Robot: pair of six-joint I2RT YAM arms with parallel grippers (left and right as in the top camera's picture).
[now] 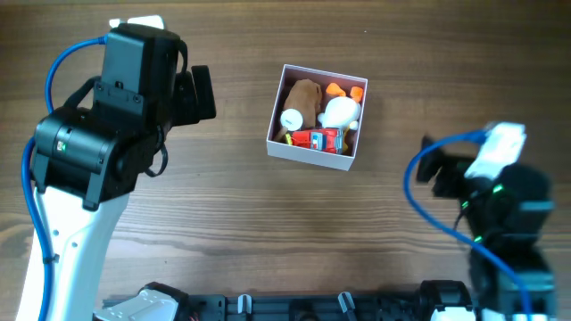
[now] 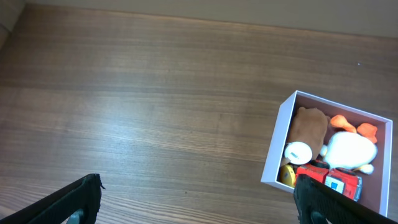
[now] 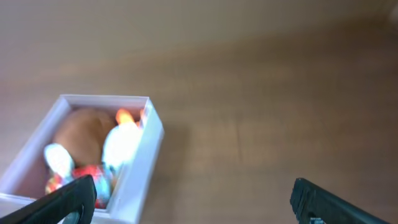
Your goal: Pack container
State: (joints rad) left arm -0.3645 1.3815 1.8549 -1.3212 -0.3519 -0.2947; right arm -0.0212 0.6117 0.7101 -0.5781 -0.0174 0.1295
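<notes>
L gripper [image 2: 198, 202] hangs over the wooden table [image 1: 268, 223], fingers spread wide w/ nothing between them. R gripper [image 3: 196, 202] is likewise agape & empty. The container [image 1: 308, 153] sits mid-table between the two arms, apart from both, holding a brown plush [image 1: 303, 96], white plush [image 1: 339, 111], red toy vehicle [image 1: 318, 138] & orange bits [image 1: 336, 89].

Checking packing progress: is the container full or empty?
Mostly full: the container holds a brown plush, white toy and red toy, crowding its floor.
</notes>
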